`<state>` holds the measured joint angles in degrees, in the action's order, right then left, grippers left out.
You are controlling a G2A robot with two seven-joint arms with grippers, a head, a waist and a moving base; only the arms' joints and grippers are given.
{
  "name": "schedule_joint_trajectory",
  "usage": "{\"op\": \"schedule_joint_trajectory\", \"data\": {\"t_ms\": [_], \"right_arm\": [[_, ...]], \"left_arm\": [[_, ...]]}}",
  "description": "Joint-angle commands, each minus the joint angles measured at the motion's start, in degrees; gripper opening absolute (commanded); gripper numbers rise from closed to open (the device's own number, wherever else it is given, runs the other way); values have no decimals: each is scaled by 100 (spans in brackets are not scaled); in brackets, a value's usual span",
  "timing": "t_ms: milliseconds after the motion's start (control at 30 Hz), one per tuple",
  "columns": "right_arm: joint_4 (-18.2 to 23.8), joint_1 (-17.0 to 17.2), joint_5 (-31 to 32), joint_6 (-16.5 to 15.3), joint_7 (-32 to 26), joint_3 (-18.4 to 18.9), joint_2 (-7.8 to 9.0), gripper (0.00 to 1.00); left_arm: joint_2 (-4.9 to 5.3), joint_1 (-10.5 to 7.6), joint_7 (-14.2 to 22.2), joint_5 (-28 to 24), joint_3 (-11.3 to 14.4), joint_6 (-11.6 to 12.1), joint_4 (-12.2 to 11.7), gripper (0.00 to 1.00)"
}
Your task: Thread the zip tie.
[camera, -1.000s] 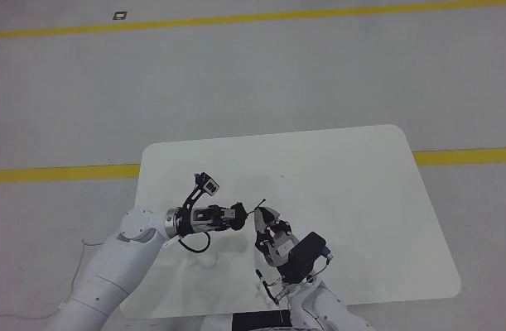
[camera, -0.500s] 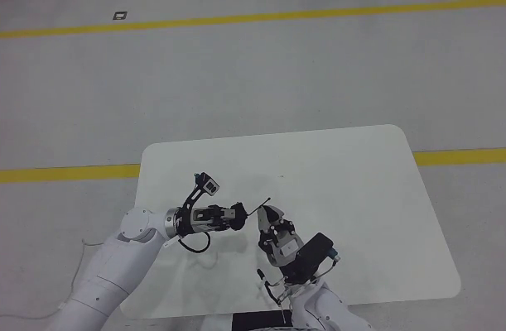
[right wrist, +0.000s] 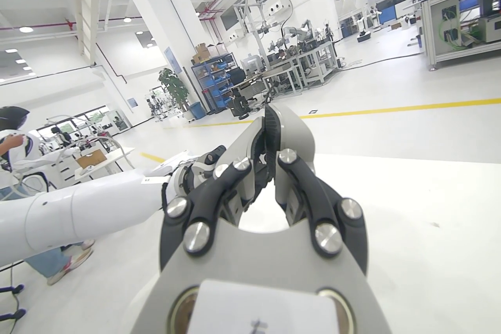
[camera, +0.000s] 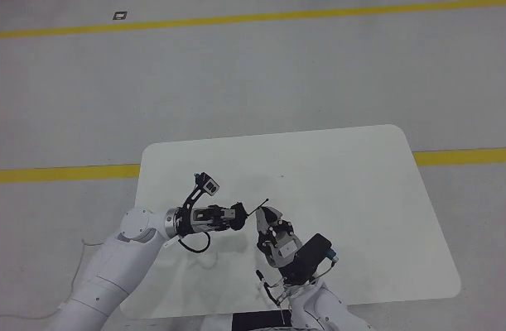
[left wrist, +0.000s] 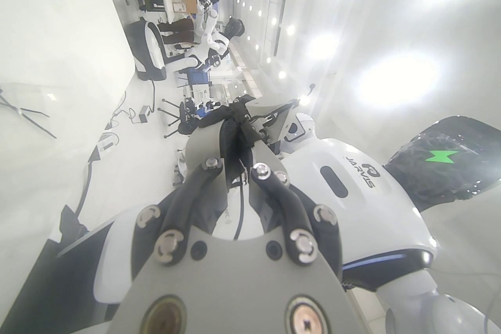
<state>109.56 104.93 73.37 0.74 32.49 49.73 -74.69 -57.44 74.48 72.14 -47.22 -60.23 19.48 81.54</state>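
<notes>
A white worktop (camera: 360, 174) stands on grey floor crossed by yellow lines. Above its near side we see the left gripper (camera: 238, 215) with its fingers (left wrist: 203, 139) closed on the black zip tie (camera: 257, 205), whose thin strand slants out towards the right gripper (camera: 264, 218) just beside it. The right fingers (right wrist: 289, 132) are pressed together, and the tie's thin end pokes out from between their tips.
</notes>
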Motion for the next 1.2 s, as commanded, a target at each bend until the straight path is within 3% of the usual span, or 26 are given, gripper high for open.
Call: {"op": "schedule_joint_trajectory", "data": {"t_ms": [0, 1167], "right_arm": [[-6, -7, 4, 4, 3, -7, -1, 0], [-151, -103, 161, 219, -12, -53, -31, 0]], "left_arm": [[0, 0, 0, 0, 0, 0, 0, 0], [0, 0, 0, 0, 0, 0, 0, 0]]}}
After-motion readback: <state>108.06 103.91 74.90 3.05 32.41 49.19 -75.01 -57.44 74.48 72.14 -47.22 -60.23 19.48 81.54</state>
